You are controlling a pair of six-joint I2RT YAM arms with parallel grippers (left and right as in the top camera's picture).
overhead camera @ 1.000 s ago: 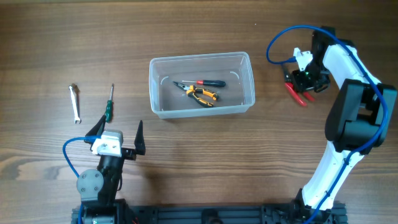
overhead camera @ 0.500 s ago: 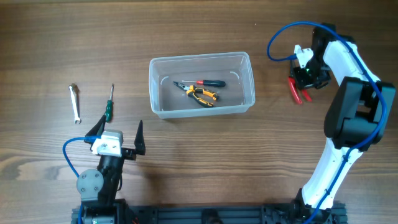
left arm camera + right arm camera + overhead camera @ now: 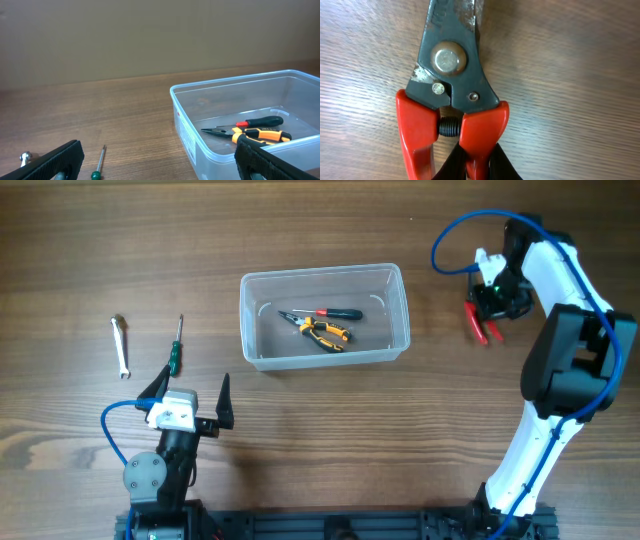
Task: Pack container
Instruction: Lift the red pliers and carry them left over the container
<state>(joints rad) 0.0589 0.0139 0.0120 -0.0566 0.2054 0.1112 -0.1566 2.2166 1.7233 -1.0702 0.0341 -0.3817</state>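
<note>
The clear plastic container [image 3: 325, 272] stands mid-table and also shows in the left wrist view [image 3: 200, 145]. Inside it lie a red-and-black screwdriver [image 3: 336, 313] and orange-handled pliers [image 3: 326, 332]. My right gripper [image 3: 492, 304] is at the far right, shut on one red handle of the red-handled cutters [image 3: 479, 324]. In the right wrist view its black fingers [image 3: 477, 165] pinch the cutters' [image 3: 450, 60] right-hand handle, close over the wood. My left gripper [image 3: 190, 395] is open and empty near the front left, with the jaws [image 3: 160, 167] wide apart.
A green-handled screwdriver [image 3: 176, 350] and a small silver wrench [image 3: 120, 345] lie left of the container; both show in the left wrist view, the screwdriver [image 3: 99, 162] and the wrench [image 3: 25, 158]. Blue cables loop above both arms.
My right gripper has shifted slightly toward the far edge with the red-handled cutters, which turned a little. The left arm and the container have not moved.
</note>
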